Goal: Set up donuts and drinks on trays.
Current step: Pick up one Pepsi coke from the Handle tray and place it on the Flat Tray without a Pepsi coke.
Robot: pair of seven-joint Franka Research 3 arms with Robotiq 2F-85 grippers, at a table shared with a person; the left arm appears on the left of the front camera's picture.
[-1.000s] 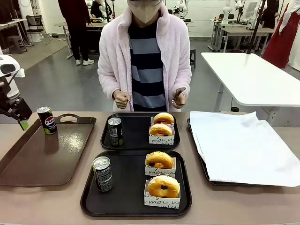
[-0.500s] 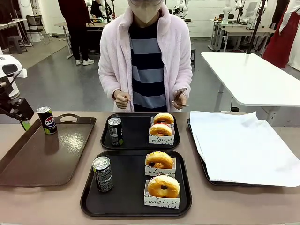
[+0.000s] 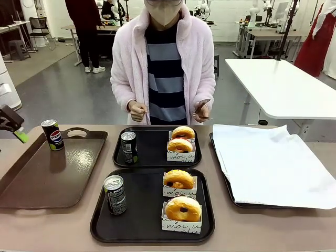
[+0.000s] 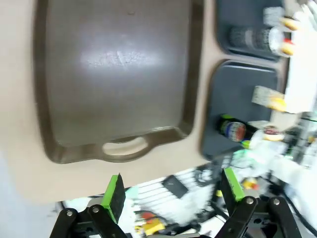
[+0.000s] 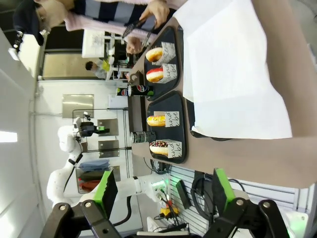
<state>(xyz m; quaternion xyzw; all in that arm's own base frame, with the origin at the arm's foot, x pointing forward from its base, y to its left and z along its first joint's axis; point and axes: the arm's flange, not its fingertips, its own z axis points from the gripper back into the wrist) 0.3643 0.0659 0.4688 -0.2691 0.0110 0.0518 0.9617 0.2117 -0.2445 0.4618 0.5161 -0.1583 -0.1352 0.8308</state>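
— Black trays, where did they sit?

— Two lay mid-table, one behind the other. The near tray [image 3: 102,220] carried a can [image 3: 115,195] at its left and two boxed donuts at its right, one [image 3: 178,180] behind the other [image 3: 182,209]. The far tray [image 3: 152,157] carried a second can [image 3: 128,147] at its left and two more boxed donuts [image 3: 181,142] at its right, close together.

— And the third can?

— That one [image 3: 52,134] stood upright at the far left corner of the brown tray [image 3: 47,178], left of the black pair. At the right a tray lined with white paper [image 3: 273,163] lay bare.

— What of the grippers?

— The left gripper [image 4: 173,191] hung with its jaws spread wide and nothing between them, looking down on the brown tray's handle end; from the front, one green pad [image 3: 21,137] showed at the left edge, near the third can but apart from it. The right gripper [image 5: 161,191] was also spread wide and empty, well back from the table.

— The person?

— Stood at the far side, tongs [image 3: 200,107] in one hand.
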